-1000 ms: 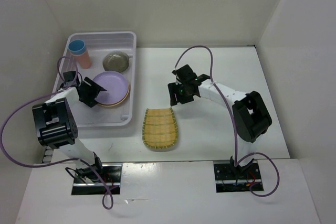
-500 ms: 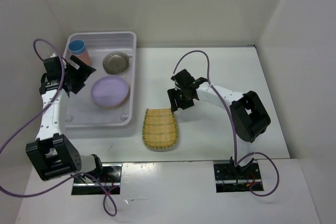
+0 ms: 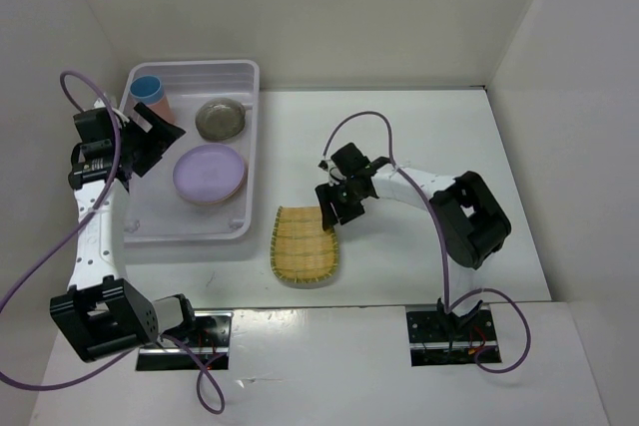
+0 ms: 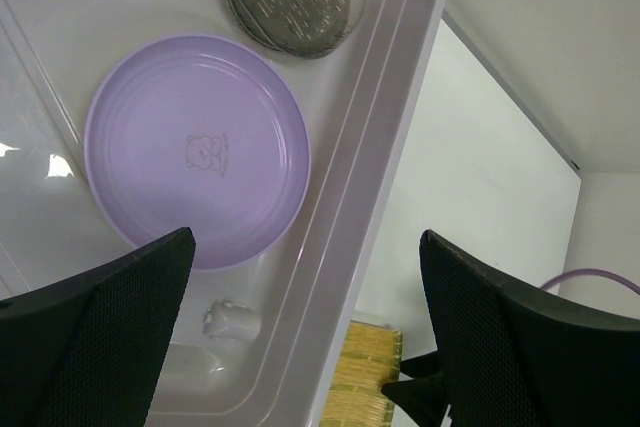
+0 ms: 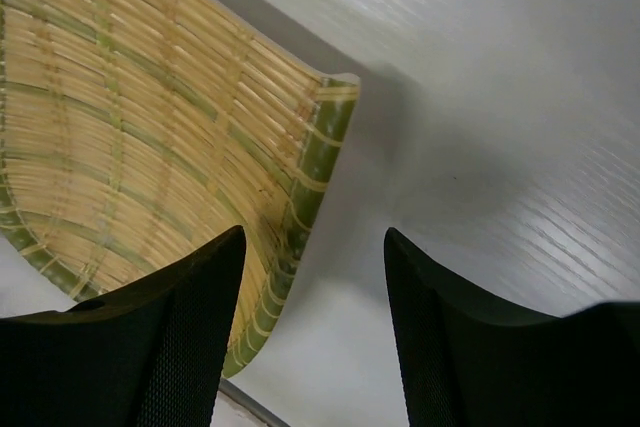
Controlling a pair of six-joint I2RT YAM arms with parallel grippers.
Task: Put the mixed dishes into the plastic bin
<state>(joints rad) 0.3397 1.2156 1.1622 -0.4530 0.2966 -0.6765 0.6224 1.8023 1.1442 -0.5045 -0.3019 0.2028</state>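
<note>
Right now the move turns on the yellow tray [image 3: 303, 246], the only dish not in the bin [image 3: 160, 212]. It lies flat on the table [image 3: 449, 137], its long axis running roughly from the near edge towards the far one. The right end effector [image 5: 312, 242] is at the tray's far right corner. Its jaws are apart and straddle the raised woven rim, one finger over the tray's inside and the other over bare table. Nothing is clenched yet.

The bin sits to the left of the tray, just beside it but not touching, so the carry should be short and leftward. The left end effector [image 4: 305, 247] hangs over the bin's left side, spread wide and holding nothing. It is well apart from the tray, so the right arm is plainly the nearer one.

The table is smooth and white, and the thin rim may slip under a shallow bite. Inside the bin, the lilac plate [image 3: 208, 172] and the grey plates [image 3: 221, 118] fill the right half. The near floor looks free, though probably tight for the tray.
</note>
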